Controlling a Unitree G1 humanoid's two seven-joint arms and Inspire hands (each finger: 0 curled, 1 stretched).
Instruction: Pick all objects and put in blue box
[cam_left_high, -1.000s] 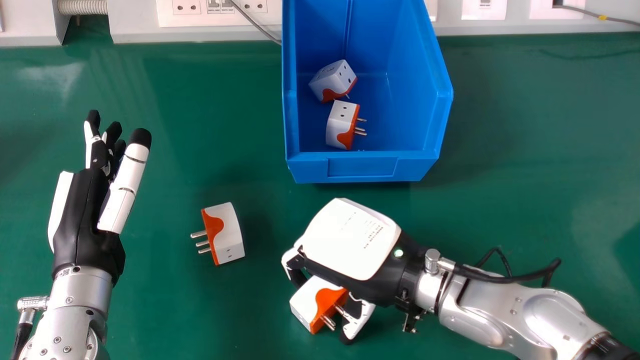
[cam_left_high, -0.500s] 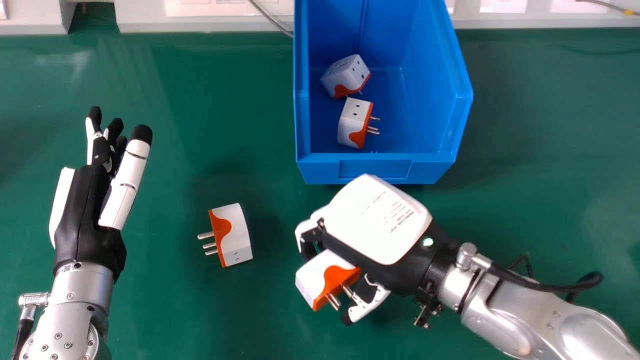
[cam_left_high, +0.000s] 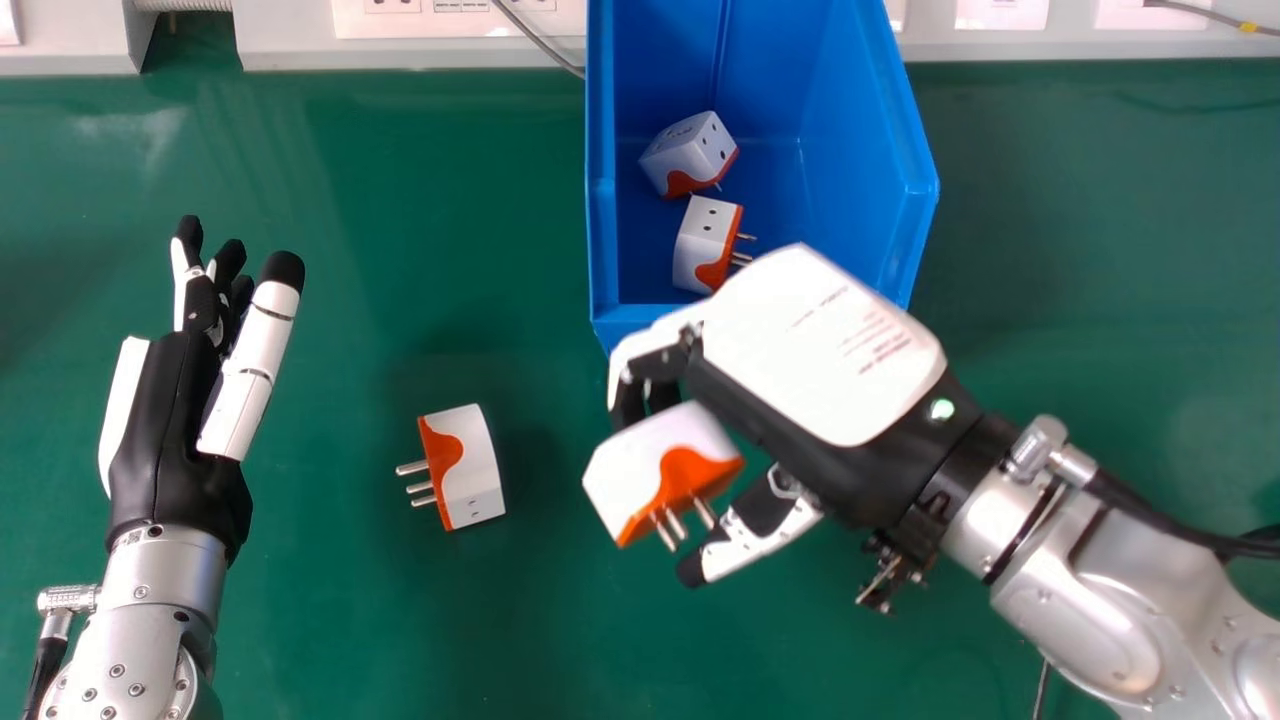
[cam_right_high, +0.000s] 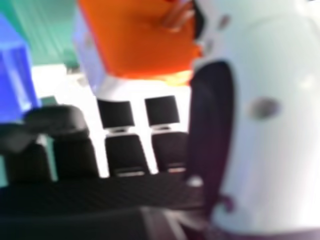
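While the right hand has its fingers curled round a white and orange plug adapter, holding it just below the centre of the head view, the blue box stands at upper centre with two more adapters inside, the upper adapter and the lower adapter. The held piece looks light and stiff, a hard plastic shell that should take a firm squeeze without giving. Its white faces look smooth, so they may slip if only the fingertips bear on them; broad contact on opposite sides of the body would be safer than a pinch at the edge. The metal prongs point toward the lower part of the frame and make a poor hold, being thin and apt to catch on the thumb or the box rim. A loose adapter lies on the bench, left of centre in the lower half, prongs toward the left edge; its blocky white body is the part to grasp. At the left of the frame, the left hand is open, its fingers extended and nothing in them.
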